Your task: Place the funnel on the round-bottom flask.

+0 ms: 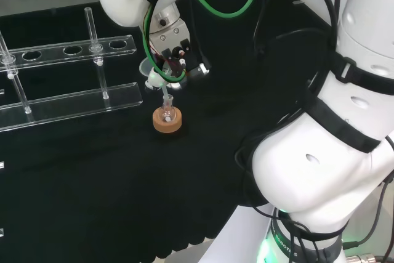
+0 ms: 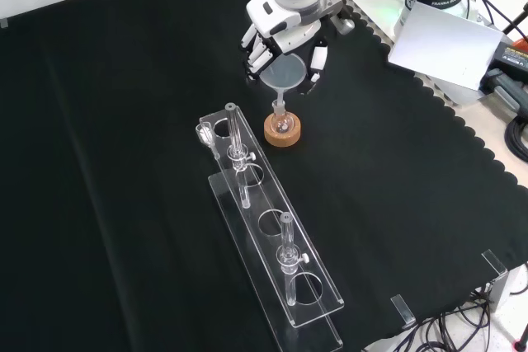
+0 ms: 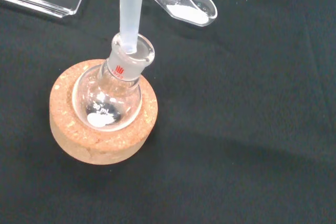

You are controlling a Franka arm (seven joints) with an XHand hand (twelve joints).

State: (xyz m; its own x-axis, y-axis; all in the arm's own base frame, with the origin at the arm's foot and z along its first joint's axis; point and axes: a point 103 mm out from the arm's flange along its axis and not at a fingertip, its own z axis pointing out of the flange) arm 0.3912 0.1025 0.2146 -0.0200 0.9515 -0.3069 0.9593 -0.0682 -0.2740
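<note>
We see the black cloth (image 2: 124, 162) lying bare across most of the bench in the front view, with open room to the left and below; its scalloped edge runs down the right side. A clear plastic test-tube rack (image 2: 276, 241) stretches diagonally just below the work spot, and a clear scoop with white powder (image 3: 186, 8) lies by the rack's far end.

The translucent white plastic funnel (image 2: 285, 74) stands with its long axis nearly upright, wide cone up, stem (image 3: 128, 19) pointing down. In the wrist view the stem's tip sits inside the mouth of the small clear glass round-bottom flask (image 3: 110, 98). The flask rests in a round cork ring stand (image 3: 105, 145), neck tilted slightly, with a little white patch at its bottom.

Our black and white hand (image 2: 285, 26) reaches in from the top of the front view, its fingers (image 2: 256, 51) and thumb curled around the funnel's cone, holding it over the flask.
</note>
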